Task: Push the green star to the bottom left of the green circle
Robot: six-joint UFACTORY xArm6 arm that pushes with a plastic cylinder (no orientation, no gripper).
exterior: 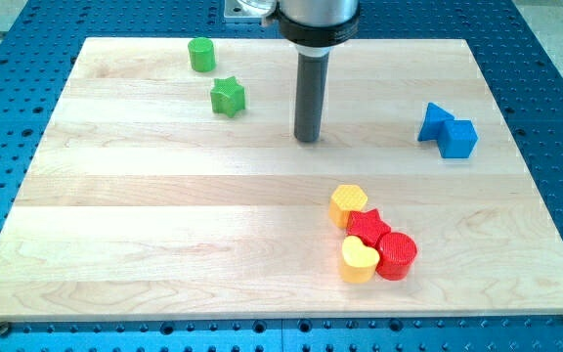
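The green star (228,97) lies near the view's top left of the wooden board (164,225). The green circle (201,54) stands just above and slightly left of it, with a small gap between them. My tip (308,139) rests on the board to the right of the green star, roughly a rod's length away, and touches no block.
A blue triangle (435,121) and a blue cube (458,138) sit together at the right. A yellow hexagon (348,205), red star (368,228), red circle (397,255) and yellow heart (359,260) cluster at the lower middle-right.
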